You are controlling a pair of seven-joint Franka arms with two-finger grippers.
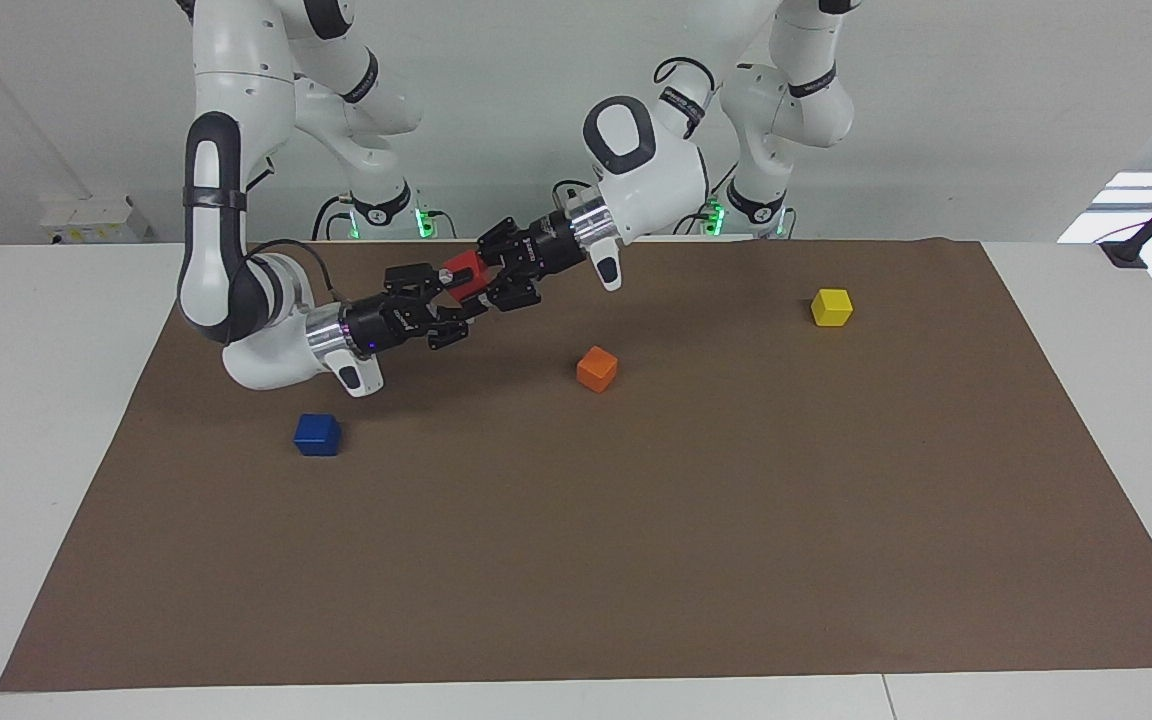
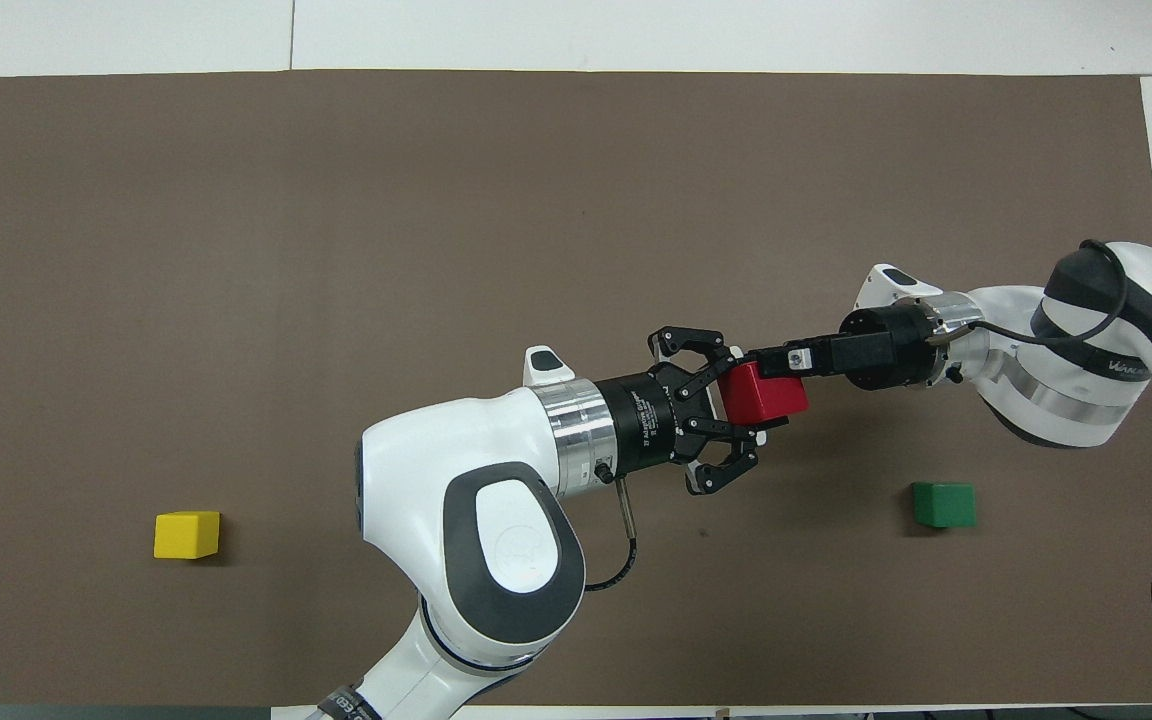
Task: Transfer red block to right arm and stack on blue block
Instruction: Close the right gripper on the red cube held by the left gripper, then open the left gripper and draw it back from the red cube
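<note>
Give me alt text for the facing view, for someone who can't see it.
The red block is in the air over a brown mat, between the left hand and the right hand, which meet at it. The blue block, an orange block and a yellow block lie on the mat.

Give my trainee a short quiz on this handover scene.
1. True or false: the red block rests on the brown mat.
2. Which cube lies toward the right arm's end of the table? A yellow block; B orange block; C blue block.
3. Name the two things that meet at the red block.
Key: 1 false, it is up in the air. 2 C. 3 the left gripper and the right gripper.
</note>
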